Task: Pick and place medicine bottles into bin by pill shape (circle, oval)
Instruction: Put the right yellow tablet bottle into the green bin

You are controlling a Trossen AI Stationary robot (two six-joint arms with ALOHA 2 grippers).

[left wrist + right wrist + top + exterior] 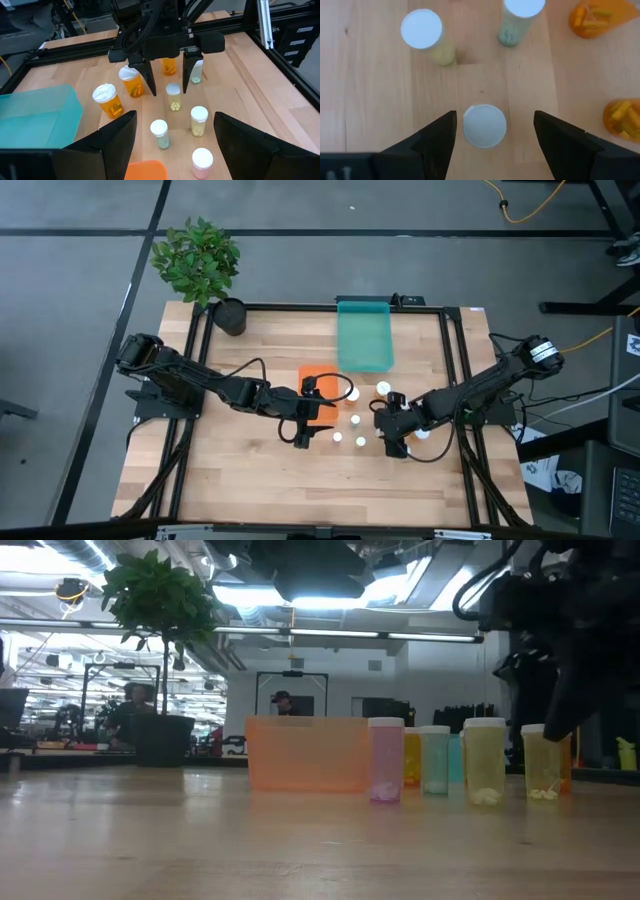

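In the high view, the left pincer [303, 432] is hanging over the middle of the wooden surface [230, 470], just below an orange bin [314, 376], and the right pincer [392, 439] is hovering to its right among a scatter of white-capped bottles [354, 393]. A teal bin [364, 333] is lying in the upper middle of the frame and a potted plant [198, 265] is standing at the upper left corner of the surface.

In the low view, the orange bin [306, 752] is sitting at centre, with a pink bottle [385, 759], a teal bottle [435, 759] and two yellow bottles [484, 761] standing in a row to its right. A dark arm [570, 630] is reaching down at the upper right, beside the far yellow bottle [541, 762].

In the left wrist view, the left pincer [175, 131] is standing wide apart and holding nothing. Farther off, the right pincer [167, 80] is spread over a small bottle of yellow round pills [173, 97], one finger on each side, apart from it. Amber bottles [108, 100] are standing at the left of the frame.

In the right wrist view, the right pincer [495, 134] is gaping wide, gripping nothing, with a white cap [484, 125] sitting between its fingers [430, 137].
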